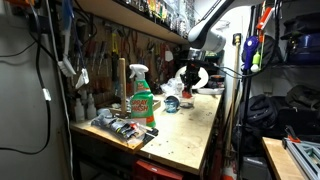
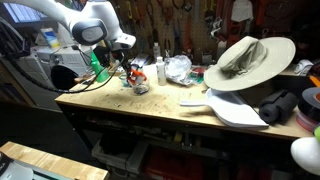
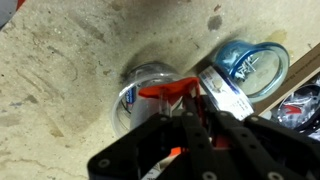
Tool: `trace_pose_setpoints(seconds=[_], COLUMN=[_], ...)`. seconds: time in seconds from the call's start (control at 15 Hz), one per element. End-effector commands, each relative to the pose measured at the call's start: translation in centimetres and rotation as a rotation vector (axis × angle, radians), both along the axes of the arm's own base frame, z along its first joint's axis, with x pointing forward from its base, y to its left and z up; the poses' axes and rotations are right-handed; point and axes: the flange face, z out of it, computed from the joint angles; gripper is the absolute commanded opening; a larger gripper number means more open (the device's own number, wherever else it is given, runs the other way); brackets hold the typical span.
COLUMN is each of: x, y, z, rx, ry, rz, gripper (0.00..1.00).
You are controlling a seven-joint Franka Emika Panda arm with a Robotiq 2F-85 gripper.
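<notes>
On the wooden bench (image 3: pixel 60 60), wrist cam: gripper (image 3: pixel 186 100) is low over a clear cup (image 3: pixel 138 85), which sits approx 11 o'clock of the fingertips. Blue-tinted jar (image 3: pixel 252 62) w/ white label is at 2 o'clock, just beside. Fingers crowd the shot w/ an orange bit (image 3: pixel 165 92) between; they stand nearly closed, most likely gripping it. In an exterior view, green spray btl (image 1: pixel 143 97) is at 8 o'clock, well apart.

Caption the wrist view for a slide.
End effector at a clear jar beside a blue container on the wooden workbench.
</notes>
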Motion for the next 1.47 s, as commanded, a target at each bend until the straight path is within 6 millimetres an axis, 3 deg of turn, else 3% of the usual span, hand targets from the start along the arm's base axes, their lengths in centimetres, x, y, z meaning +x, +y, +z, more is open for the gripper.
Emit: trace_pose_setpoints(seconds=[0.0,0.2,0.27,0.33,0.47,0.87,1.13,1.4], x=[0.7,1.1,1.3,1.4,1.3,-1.7,-5.9,-10.0], y=[-1.4,-2.3,-2.5,-2.7,-2.1,0.1,1.5,2.0], z=[-1.0,-1.5,-1.5,-1.6,-1.0,5.0,6.9,7.6], rx=[0.046,0.043,0.047,0.045,0.049,0.015,-0.073,-0.137], ry=[0.029,0.036,0.037,0.04,0.027,-0.063,-0.036,-0.035], rz=[-0.003,-0.012,-0.007,-0.008,0.01,0.092,0.228,0.393], gripper=[0.03,0.03,0.36,0.38,0.51,0.97,1.0,1.0])
